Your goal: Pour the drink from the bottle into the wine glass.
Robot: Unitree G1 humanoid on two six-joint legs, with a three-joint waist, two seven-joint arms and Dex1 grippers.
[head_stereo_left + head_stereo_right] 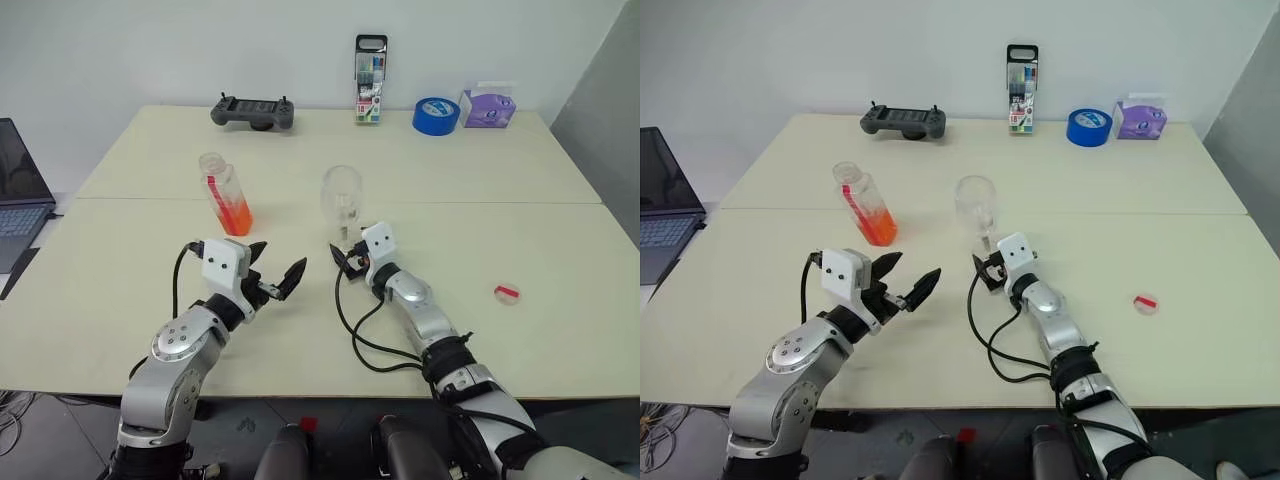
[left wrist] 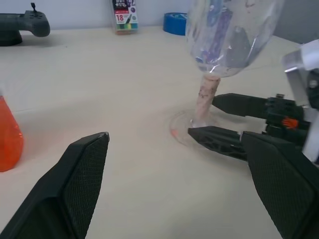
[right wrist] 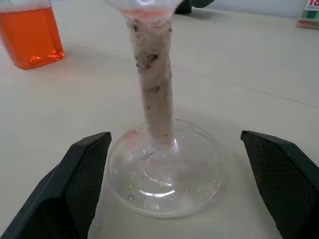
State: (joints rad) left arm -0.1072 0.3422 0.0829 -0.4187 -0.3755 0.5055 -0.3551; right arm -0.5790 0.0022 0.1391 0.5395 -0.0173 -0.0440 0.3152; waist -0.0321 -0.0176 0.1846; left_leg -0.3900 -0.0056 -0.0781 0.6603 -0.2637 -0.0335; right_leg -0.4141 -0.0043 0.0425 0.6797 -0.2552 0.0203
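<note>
Beige table — clear, grimy-stemmed wine glass

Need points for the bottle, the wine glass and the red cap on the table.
bottle (image 1: pixel 229 203), left eye view, on its side wall by the label strip.
wine glass (image 1: pixel 341 193), left eye view, on the bowl.
red cap (image 1: pixel 507 293), left eye view, on its top, lying on the table.

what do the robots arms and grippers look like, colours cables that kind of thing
Both arms are silver-grey metal with rounded joint housings. Each wrist carries a white boxy block, and a loose black cable loops alongside each arm. The left gripper and right gripper each have two black pointed fingers with finely textured inner pads.
</note>
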